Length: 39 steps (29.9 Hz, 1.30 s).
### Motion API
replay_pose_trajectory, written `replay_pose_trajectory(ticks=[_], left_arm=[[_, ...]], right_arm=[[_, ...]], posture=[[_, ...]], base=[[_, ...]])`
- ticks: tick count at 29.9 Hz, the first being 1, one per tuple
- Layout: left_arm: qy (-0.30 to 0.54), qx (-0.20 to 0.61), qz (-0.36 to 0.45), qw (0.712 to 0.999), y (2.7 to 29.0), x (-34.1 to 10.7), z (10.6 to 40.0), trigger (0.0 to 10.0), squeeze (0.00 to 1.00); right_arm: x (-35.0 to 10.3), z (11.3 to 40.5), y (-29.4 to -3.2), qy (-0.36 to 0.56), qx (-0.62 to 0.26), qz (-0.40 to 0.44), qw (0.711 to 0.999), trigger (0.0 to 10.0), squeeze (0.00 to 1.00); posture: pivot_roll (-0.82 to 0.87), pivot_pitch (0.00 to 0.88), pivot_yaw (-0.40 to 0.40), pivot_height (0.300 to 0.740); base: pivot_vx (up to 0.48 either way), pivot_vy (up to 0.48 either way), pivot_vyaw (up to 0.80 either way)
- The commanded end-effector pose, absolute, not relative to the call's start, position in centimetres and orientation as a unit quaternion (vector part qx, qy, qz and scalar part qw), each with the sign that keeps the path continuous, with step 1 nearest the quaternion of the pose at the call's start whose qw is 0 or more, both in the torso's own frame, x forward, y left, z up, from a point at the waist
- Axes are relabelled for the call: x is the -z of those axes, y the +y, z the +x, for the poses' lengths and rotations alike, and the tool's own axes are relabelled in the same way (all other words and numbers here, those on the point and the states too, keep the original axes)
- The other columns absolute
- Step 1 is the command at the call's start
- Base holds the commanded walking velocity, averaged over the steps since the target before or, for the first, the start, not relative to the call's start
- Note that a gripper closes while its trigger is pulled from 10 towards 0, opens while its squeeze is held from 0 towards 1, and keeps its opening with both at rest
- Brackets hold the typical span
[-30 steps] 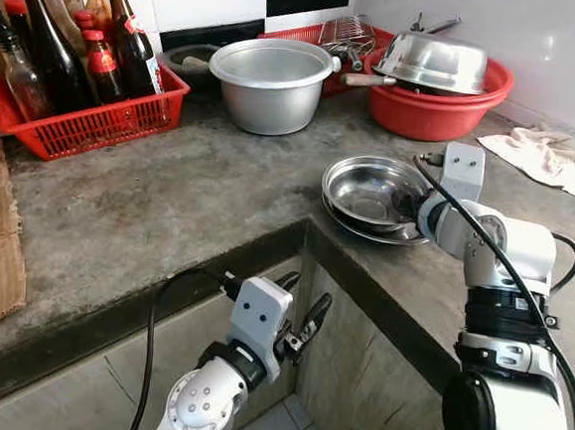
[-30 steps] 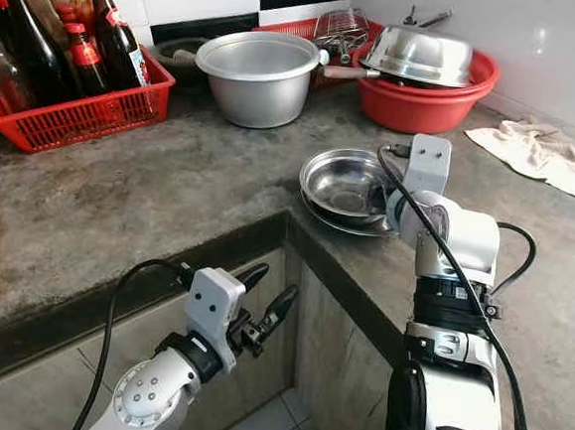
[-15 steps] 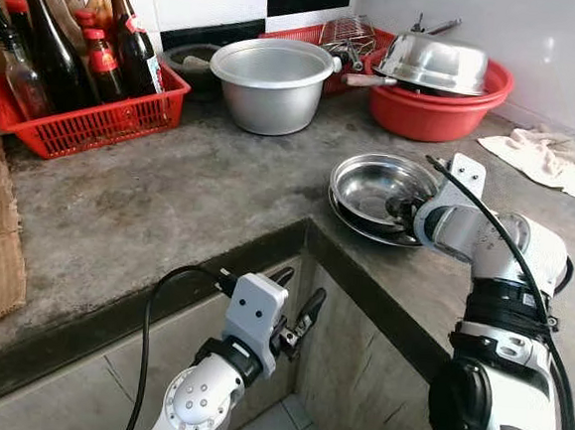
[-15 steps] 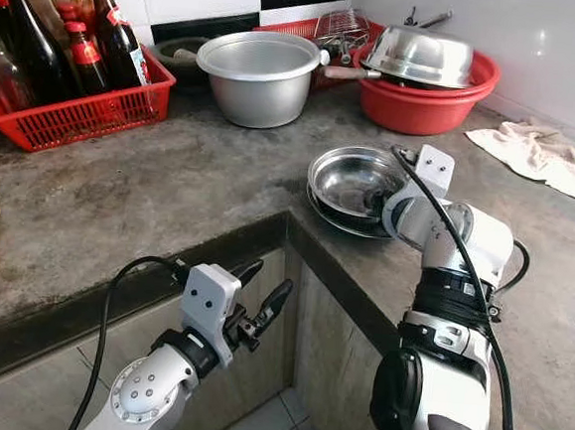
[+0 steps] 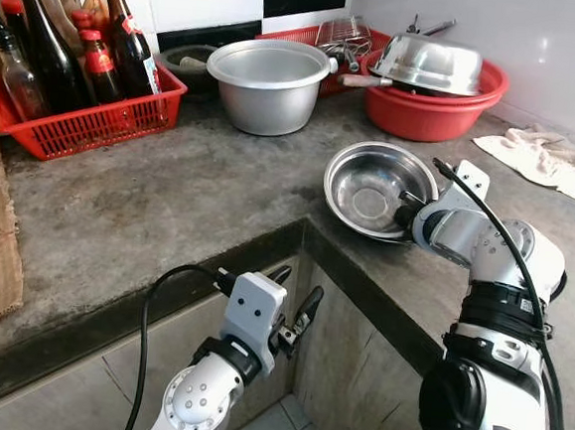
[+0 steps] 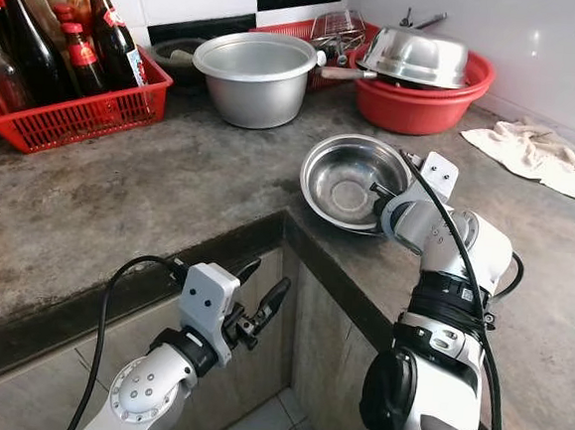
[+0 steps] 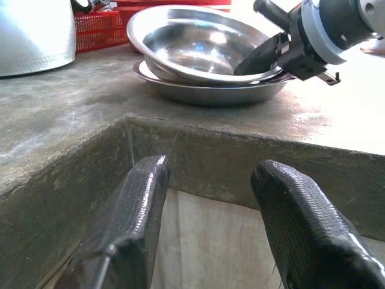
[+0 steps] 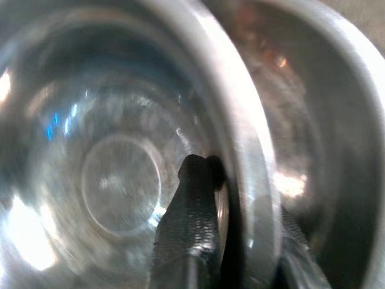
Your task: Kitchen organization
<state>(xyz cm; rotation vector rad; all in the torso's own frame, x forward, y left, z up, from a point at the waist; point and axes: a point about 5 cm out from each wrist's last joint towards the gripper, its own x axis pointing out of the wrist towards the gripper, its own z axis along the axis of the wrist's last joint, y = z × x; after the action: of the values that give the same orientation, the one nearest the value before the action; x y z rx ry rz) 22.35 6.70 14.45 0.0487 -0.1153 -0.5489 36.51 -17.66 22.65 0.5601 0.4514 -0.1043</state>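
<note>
Grey concrete counter (image 5: pixel 169 206) runs across the middle of the left eye frame, with white tiles at the top edge. Right of centre, a steel bowl (image 5: pixel 374 187) is slightly tilted, its base resting in a second bowl (image 7: pixel 210 90) that sits flat near the counter's corner. The right gripper (image 5: pixel 408 207) pinches the tilted bowl's rim, one finger (image 8: pixel 189 217) inside against the polished wall and the other behind it. Low in the frame, the left gripper (image 5: pixel 292 307) hangs in front of the counter face with its fingers spread and nothing between them.

Thin stamped steel like this is probably light and stiff but slick, so a rim pinch could let it swing or slip; a deeper bite on the rim, keeping the bowl only slightly tilted, seems safest. It would ring and dent, not break.

At upper left a red basket (image 5: pixel 85 124) holds sauce bottles (image 5: pixel 57 47) with red labels, too small to read. An aluminium pot (image 5: pixel 270 84) sits top centre, and a red basin (image 5: pixel 435 112) at upper right carries an upturned steel pan (image 5: pixel 439 63); a cloth (image 5: pixel 541 160) lies at the right edge
</note>
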Motion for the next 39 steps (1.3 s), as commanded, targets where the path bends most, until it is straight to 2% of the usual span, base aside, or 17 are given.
replay_pose_trajectory(ticks=[1,6,8,12,14,15,16,17,18,20,24,29,34,39], left_arm=[[-0.065,0.270,0.029,0.960,6.8,-14.7,22.3,10.0,0.00],[-0.065,0.270,0.029,0.960,6.8,-14.7,22.3,10.0,0.00],[-0.065,0.270,0.029,0.960,6.8,-14.7,22.3,10.0,0.00],[-0.065,0.268,0.029,0.961,6.9,-14.7,22.4,10.0,0.00],[-0.065,0.268,0.029,0.961,6.9,-14.7,22.4,10.0,0.00],[-0.066,0.264,0.028,0.962,6.9,-14.7,22.5,10.0,0.00],[-0.066,0.264,0.028,0.962,6.9,-14.7,22.5,10.0,0.00],[-0.066,0.260,0.027,0.963,7.0,-14.8,22.5,10.0,0.00],[-0.068,0.249,0.023,0.966,7.2,-15.0,22.7,10.0,0.00],[-0.072,0.236,0.015,0.969,7.4,-15.4,22.9,10.0,0.00],[-0.073,0.234,0.012,0.970,7.4,-15.5,23.0,10.0,0.00],[-0.087,0.228,0.009,0.970,7.4,-16.2,23.2,10.0,0.00],[-0.095,0.219,0.005,0.971,7.5,-16.6,23.4,10.0,0.00],[-0.105,0.210,0.005,0.972,7.7,-17.2,23.7,10.0,0.00]], right_arm=[[-23.2,36.4,-17.9,0.201,0.062,0.286,0.935,0.0,0.00],[-24.9,36.1,-17.4,0.134,0.035,0.312,0.940,0.0,0.00],[-24.9,36.1,-17.4,0.134,0.035,0.312,0.940,0.0,0.00],[-26.1,35.0,-16.5,0.058,0.014,0.296,0.953,0.0,0.00],[-26.1,35.0,-16.5,0.058,0.014,0.296,0.953,0.0,0.00],[-26.5,34.4,-16.4,0.014,0.018,0.267,0.964,0.0,0.00],[-26.5,34.4,-16.4,0.014,0.018,0.267,0.964,0.0,0.00],[-26.8,33.8,-16.3,-0.021,0.025,0.227,0.973,0.0,0.00],[-26.9,32.7,-16.2,-0.065,0.040,0.153,0.985,0.0,0.00],[-26.7,31.0,-15.2,-0.117,0.040,0.061,0.990,0.0,0.00],[-26.6,30.4,-14.8,-0.132,0.034,0.041,0.990,0.0,0.00],[-26.3,27.7,-13.0,-0.186,-0.006,-0.043,0.982,0.0,0.00],[-25.9,27.3,-12.9,-0.200,-0.010,-0.058,0.978,0.0,0.00],[-25.4,26.8,-12.5,-0.211,-0.013,-0.068,0.975,0.0,0.00]], posture=[[0.09,0.070,-0.027,0.740],[0.09,0.068,-0.024,0.740],[0.09,0.068,-0.024,0.740],[0.09,0.070,-0.022,0.740],[0.09,0.070,-0.022,0.740],[0.09,0.074,-0.020,0.740],[0.09,0.074,-0.020,0.740],[0.09,0.074,-0.020,0.740],[0.08,0.078,-0.022,0.740],[0.08,0.077,-0.023,0.740],[0.08,0.077,-0.024,0.740],[0.07,0.072,-0.017,0.740],[0.08,0.073,-0.020,0.740],[0.08,0.068,-0.020,0.740]], base=[[0.000,0.000,0.00],[0.000,0.000,0.00],[0.000,0.000,0.00],[0.000,0.000,0.00],[0.000,0.000,0.00],[0.000,0.000,0.00],[0.000,0.000,0.00],[0.000,0.000,0.00],[0.000,0.000,0.00],[0.000,0.000,0.00],[0.000,0.000,0.00],[0.000,0.000,0.00],[0.000,0.000,0.00],[0.000,0.053,-0.70]])
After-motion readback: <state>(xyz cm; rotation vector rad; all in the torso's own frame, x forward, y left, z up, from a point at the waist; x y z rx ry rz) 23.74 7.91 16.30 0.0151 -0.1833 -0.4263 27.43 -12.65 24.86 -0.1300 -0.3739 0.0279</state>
